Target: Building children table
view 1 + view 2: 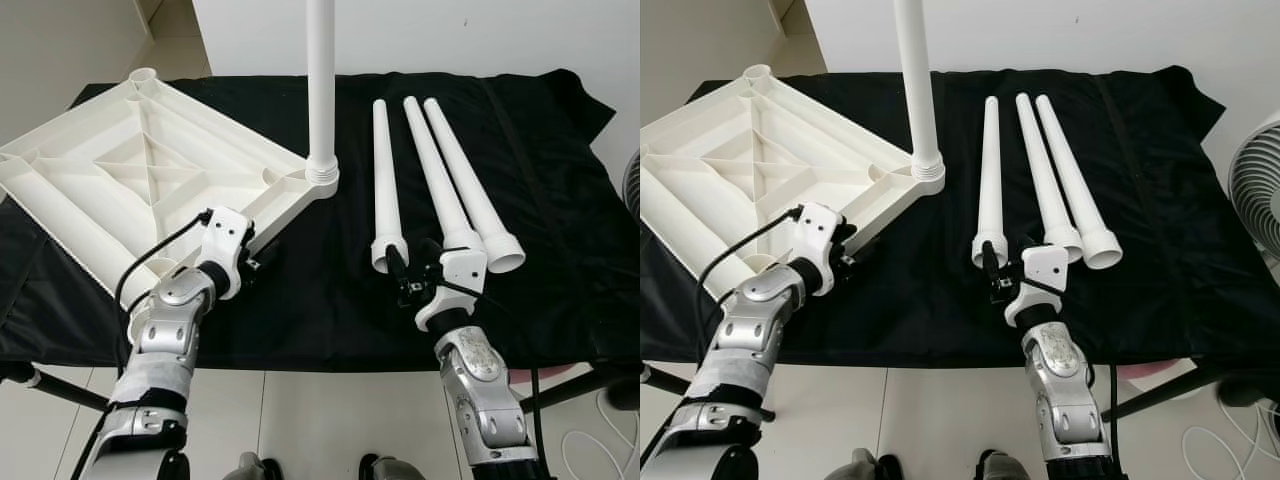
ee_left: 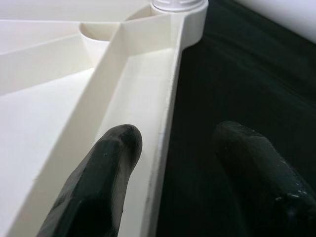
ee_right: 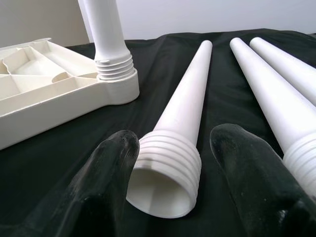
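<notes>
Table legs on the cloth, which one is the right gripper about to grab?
The leftmost loose leg: its threaded end sits between the open right gripper fingers; the other two lie further right.

Head eyes look down on the table top (image 1: 120,170); wrist cameras sit close.

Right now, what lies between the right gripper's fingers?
The threaded end of the nearest loose leg sits between the open fingers of the right gripper, clearest in the right wrist view. The fingers aren't touching it.

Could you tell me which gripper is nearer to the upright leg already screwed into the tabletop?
Left. The left gripper straddles the tabletop edge just below the upright leg; the right gripper brackets a loose leg farther away.
</notes>
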Robot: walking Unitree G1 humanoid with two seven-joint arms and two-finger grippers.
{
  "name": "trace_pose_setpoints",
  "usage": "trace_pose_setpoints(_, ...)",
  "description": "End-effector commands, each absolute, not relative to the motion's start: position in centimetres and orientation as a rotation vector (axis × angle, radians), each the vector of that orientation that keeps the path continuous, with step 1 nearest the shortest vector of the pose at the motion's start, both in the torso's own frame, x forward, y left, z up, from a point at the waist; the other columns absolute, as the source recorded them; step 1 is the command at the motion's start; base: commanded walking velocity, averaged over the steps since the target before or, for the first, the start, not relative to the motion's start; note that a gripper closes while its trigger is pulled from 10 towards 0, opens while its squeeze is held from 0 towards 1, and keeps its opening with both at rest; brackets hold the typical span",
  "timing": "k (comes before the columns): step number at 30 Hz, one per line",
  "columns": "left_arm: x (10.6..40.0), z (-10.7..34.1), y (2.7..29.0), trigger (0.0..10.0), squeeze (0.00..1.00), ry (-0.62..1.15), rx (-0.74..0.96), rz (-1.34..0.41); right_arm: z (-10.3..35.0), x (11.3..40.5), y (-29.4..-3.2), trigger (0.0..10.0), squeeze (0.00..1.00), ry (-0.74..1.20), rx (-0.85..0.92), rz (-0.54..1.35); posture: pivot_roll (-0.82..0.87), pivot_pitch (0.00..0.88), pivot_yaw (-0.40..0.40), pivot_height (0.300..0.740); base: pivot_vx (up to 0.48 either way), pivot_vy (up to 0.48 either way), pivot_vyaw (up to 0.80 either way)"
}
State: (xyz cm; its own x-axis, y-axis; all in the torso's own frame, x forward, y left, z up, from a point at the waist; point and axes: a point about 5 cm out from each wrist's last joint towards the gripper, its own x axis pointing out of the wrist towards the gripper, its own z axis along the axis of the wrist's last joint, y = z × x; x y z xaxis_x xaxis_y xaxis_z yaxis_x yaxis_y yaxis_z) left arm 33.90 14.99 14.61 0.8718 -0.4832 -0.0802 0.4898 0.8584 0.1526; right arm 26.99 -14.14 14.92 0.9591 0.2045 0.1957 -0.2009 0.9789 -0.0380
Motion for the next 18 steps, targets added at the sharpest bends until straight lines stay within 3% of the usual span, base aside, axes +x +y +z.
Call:
trace_pose_setpoints(1, 33.4, 15.2, 16.0, 10.0, 0.00, 0.011, 0.179, -0.574, 14.6, 27.0, -14.0, 10.0, 0.00, -0.193, -0.016, 0.210, -0.14, 0.110, 0.099, 0.740, 0.000, 0.000, 0.00)
trace_pose_setpoints(6, 33.3, 15.9, 17.0, 10.0, 0.00, -0.004, 0.172, -0.591, 14.6, 27.1, -13.9, 10.0, 0.00, -0.197, -0.016, 0.212, -0.14, 0.110, 0.099, 0.740, 0.000, 0.000, 0.00)
trace_pose_setpoints(8, 33.7, 17.0, 19.5, 10.0, 0.00, -0.015, 0.212, -0.518, 14.7, 27.3, -13.8, 10.0, 0.00, -0.205, -0.015, 0.213, -0.13, 0.103, 0.094, 0.740, 0.000, 0.000, 0.00)
trace_pose_setpoints(11, 33.8, 17.3, 20.1, 10.0, 0.00, -0.016, 0.223, -0.498, 14.8, 27.3, -13.8, 10.0, 0.00, -0.207, -0.015, 0.213, -0.13, 0.103, 0.094, 0.740, 0.000, 0.000, 0.00)
trace_pose_setpoints(14, 34.0, 17.7, 22.6, 10.0, 0.00, 0.007, 0.344, -0.406, 14.8, 27.4, -13.8, 10.0, 0.00, -0.213, -0.016, 0.211, -0.13, 0.095, 0.092, 0.740, 0.000, 0.000, 0.00)
trace_pose_setpoints(16, 34.0, 17.7, 22.6, 10.0, 0.00, 0.007, 0.344, -0.406, 14.8, 27.4, -13.8, 10.0, 0.00, -0.213, -0.016, 0.211, -0.13, 0.095, 0.092, 0.740, 0.000, 0.000, 0.00)
trace_pose_setpoints(18, 33.8, 17.9, 24.5, 10.0, 0.00, 0.048, 0.468, -0.340, 14.9, 27.5, -13.9, 10.0, 0.00, -0.215, -0.017, 0.211, -0.13, 0.092, 0.087, 0.740, 0.000, 0.000, 0.00)
